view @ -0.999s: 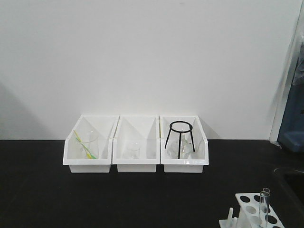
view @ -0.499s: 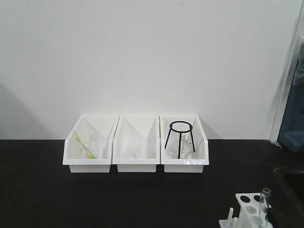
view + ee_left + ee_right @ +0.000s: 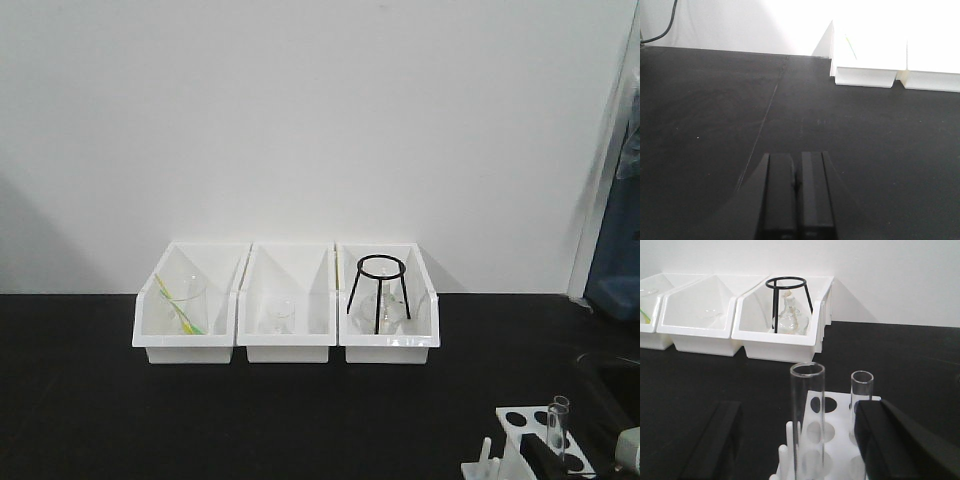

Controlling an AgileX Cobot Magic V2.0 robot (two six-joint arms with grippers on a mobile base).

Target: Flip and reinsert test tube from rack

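The rack (image 3: 508,448) sits at the bottom edge of the front view, its lower part cut off; the right wrist view crops its base too. The tall test tube (image 3: 807,405) runs out of frame before its bottom shows. A shorter tube (image 3: 862,382) stands half hidden behind one finger (image 3: 890,440) of the right gripper (image 3: 800,410). Small glassware (image 3: 280,316) in the middle bin (image 3: 290,351) is too faint to name.

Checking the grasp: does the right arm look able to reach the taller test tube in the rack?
Probably yes: the right gripper is open, its fingers either side of the taller test tube, nothing between.
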